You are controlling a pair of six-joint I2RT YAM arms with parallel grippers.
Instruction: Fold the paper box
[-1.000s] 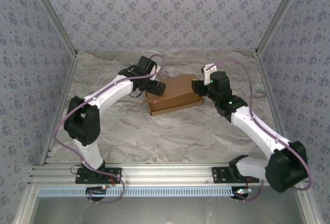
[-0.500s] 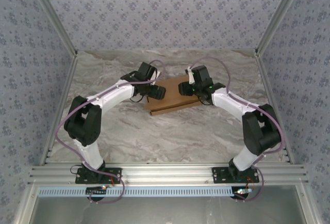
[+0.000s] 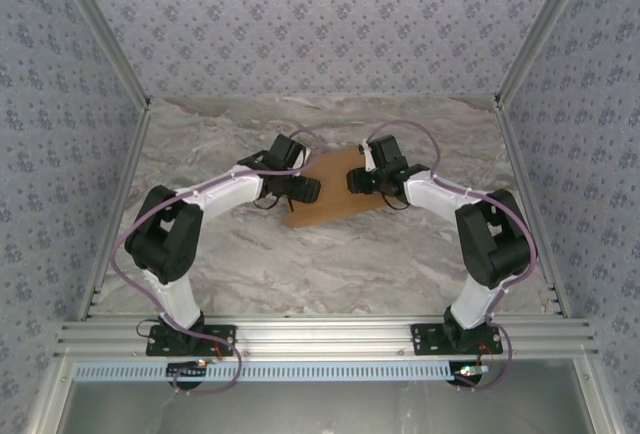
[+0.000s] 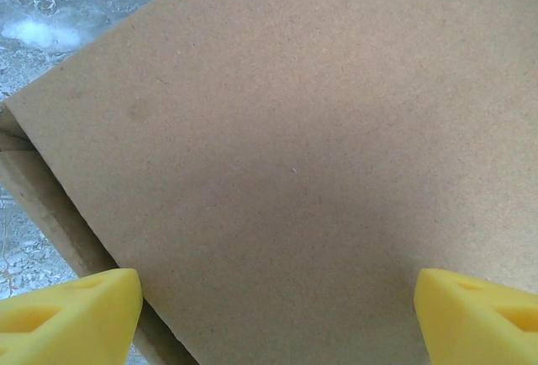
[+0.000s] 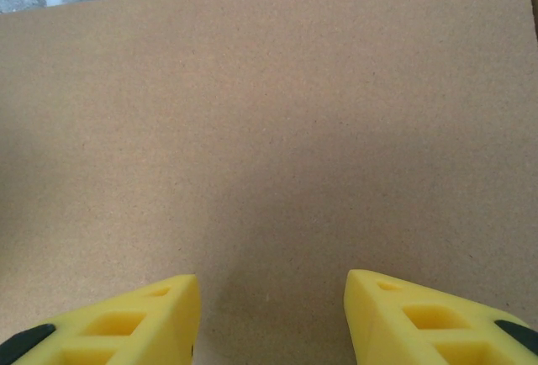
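**A:** Where is the paper box found?

**B:** The paper box (image 3: 333, 201) is seen on the marbled table (image 3: 250, 254), around the middle and somewhat toward the far side. It is flanked by the two arms, and its plain brown top is turned upward.

**A:** How is the left gripper placed?

**B:** The left gripper (image 3: 303, 190) is held over the box's left end. In the left wrist view its yellow fingertips (image 4: 71, 314) are spread wide above the flat cardboard, and nothing is clasped between them. A lower cardboard layer is seen under the panel's left edge, with the table beyond it.

**A:** And the right gripper?

**B:** The right gripper (image 3: 356, 180) is placed over the far right part of the box, facing the left one. Its jaws are set apart, less widely than the left pair. Only the flat cardboard surface is seen past its fingertips (image 5: 126, 323), and nothing is gripped. Whether the cardboard is touched by either pair cannot be told.
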